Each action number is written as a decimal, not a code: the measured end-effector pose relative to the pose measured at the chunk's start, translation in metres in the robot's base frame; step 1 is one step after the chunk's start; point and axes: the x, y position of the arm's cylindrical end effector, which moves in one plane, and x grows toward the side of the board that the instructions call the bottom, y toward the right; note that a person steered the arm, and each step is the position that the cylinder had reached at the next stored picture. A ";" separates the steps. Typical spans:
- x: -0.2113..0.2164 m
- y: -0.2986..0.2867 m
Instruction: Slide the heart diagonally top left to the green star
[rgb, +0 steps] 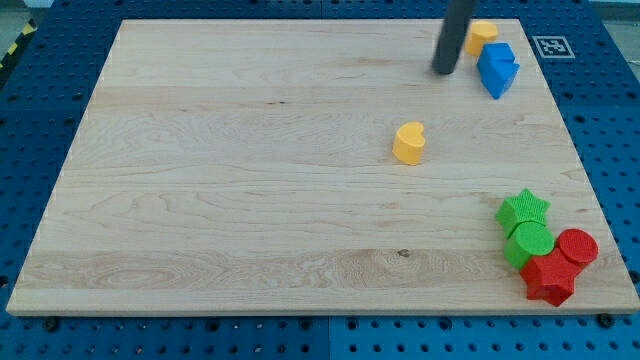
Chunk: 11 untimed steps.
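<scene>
A yellow heart (408, 143) lies on the wooden board (250, 170), right of centre. A green star (523, 209) sits near the right edge, below and to the right of the heart. My tip (443, 71) is near the view's top, above and slightly right of the heart, well apart from it. It stands just left of a blue block (497, 68) and a yellow round block (481, 34).
A green round block (529, 243), a red round block (576, 247) and a red star-like block (549, 279) cluster below the green star at the bottom right. A fiducial tag (552, 46) lies off the board's top right corner.
</scene>
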 end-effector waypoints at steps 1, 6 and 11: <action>0.051 -0.081; 0.142 -0.028; 0.136 -0.034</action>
